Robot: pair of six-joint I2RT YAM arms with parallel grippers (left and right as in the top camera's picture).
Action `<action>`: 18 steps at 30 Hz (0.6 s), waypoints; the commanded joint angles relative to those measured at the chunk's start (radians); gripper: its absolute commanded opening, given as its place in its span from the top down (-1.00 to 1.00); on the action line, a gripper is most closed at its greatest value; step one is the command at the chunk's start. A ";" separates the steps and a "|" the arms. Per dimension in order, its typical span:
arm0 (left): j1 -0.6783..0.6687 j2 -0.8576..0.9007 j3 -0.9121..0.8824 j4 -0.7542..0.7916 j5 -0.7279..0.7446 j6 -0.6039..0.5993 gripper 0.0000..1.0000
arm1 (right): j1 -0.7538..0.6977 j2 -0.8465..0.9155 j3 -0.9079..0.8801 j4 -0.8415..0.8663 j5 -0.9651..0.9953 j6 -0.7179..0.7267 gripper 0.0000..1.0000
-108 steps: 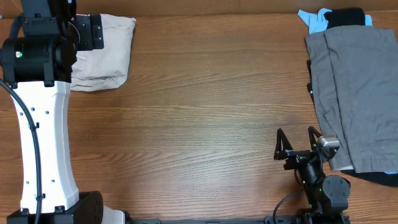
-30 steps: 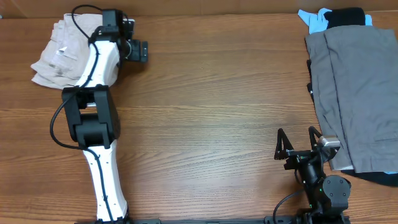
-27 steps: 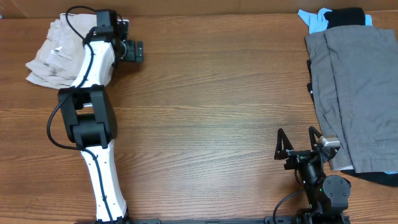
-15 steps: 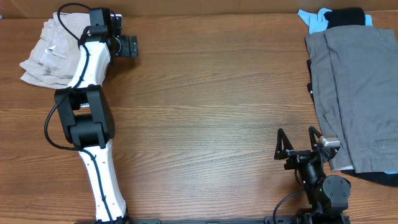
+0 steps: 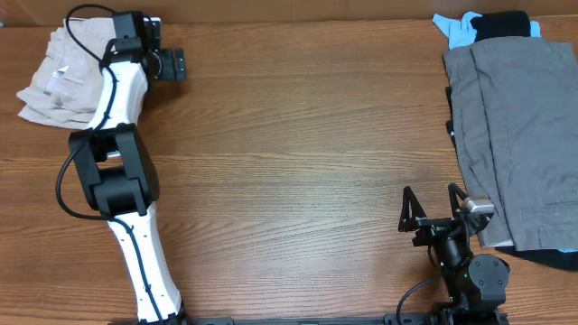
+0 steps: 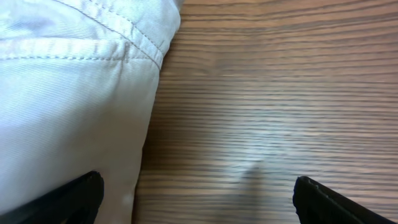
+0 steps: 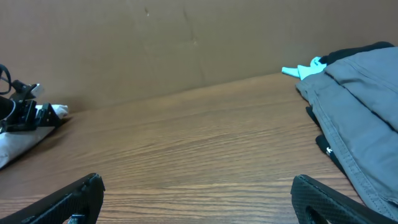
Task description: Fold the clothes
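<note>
The beige garment (image 5: pixel 54 77) lies bunched and wrinkled at the far left corner of the table, its white label tag (image 5: pixel 60 74) facing up. My left gripper (image 5: pixel 149 54) is at the garment's right edge, low over the table. In the left wrist view it is wide open (image 6: pixel 196 208), one finger over the beige cloth (image 6: pixel 68 112) and the other over bare wood. My right gripper (image 5: pixel 432 206) is open and empty near the front edge; its wrist view (image 7: pixel 199 208) shows only wood between the fingers.
A grey garment (image 5: pixel 519 135) lies spread along the right side, also in the right wrist view (image 7: pixel 364 118). Small light-blue (image 5: pixel 452 27) and black (image 5: pixel 501 23) pieces sit at the far right corner. A brown wall (image 7: pixel 186 43) stands behind the table.
The left arm came down from high up and moved left along the far edge. The beige garment slid left with it, from about a quarter across the table into the far left corner. The right arm stayed still.
</note>
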 commanded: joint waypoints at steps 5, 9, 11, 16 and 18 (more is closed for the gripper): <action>0.011 0.022 -0.003 0.026 -0.021 0.039 -0.99 | -0.006 -0.012 -0.003 0.010 0.009 0.000 -1.00; 0.007 0.013 -0.002 0.022 0.016 0.034 -1.00 | -0.006 -0.012 -0.003 0.010 0.009 0.000 -1.00; -0.002 -0.001 0.009 0.002 0.047 0.035 -0.99 | -0.006 -0.012 -0.003 0.010 0.009 0.000 -1.00; -0.022 -0.116 0.065 -0.128 0.053 0.035 -1.00 | -0.006 -0.012 -0.003 0.010 0.009 0.000 -1.00; -0.024 -0.170 0.082 -0.174 0.058 0.034 -1.00 | -0.006 -0.012 -0.003 0.010 0.009 0.000 -1.00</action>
